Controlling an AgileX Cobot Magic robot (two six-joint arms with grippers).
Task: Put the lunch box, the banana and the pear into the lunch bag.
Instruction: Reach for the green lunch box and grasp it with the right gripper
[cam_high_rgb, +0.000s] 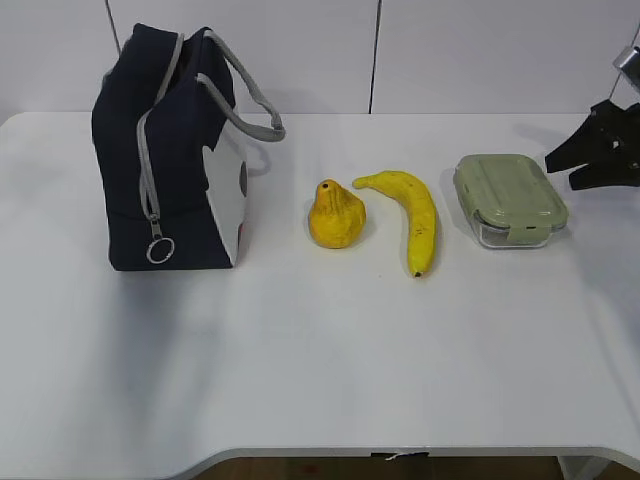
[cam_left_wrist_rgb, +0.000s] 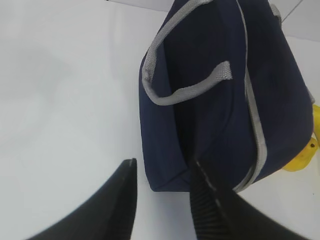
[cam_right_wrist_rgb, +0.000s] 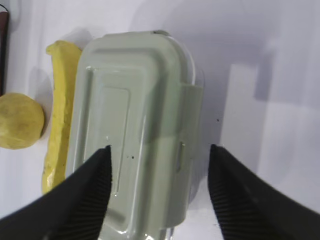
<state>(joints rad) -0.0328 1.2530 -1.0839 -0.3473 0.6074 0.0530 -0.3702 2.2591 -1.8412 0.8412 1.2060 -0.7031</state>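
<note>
The lunch box (cam_high_rgb: 510, 199) lies flat at the table's (cam_high_rgb: 320, 370) three o'clock side, long axis running twelve to six. The right gripper (cam_right_wrist_rgb: 159, 187) hovers above it, jaws spread, empty. The left gripper (cam_left_wrist_rgb: 162, 200) hangs parted beside the lunch bag (cam_high_rgb: 165, 150).

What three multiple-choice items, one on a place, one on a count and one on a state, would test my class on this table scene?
1. What lies between the pear and the lunch box?
A. the banana
B. the lunch bag
C. nothing

2. How many fruits are on the table?
A. one
B. two
C. three

3. How is the right gripper?
A. shut on the banana
B. open above the lunch box
C. inside the bag

Answers:
1. A, the exterior view shows the banana in the middle of that row.
2. B, only the pear and the banana are fruit.
3. B, the right wrist view shows its fingers spread over the green lid with nothing held.
</note>
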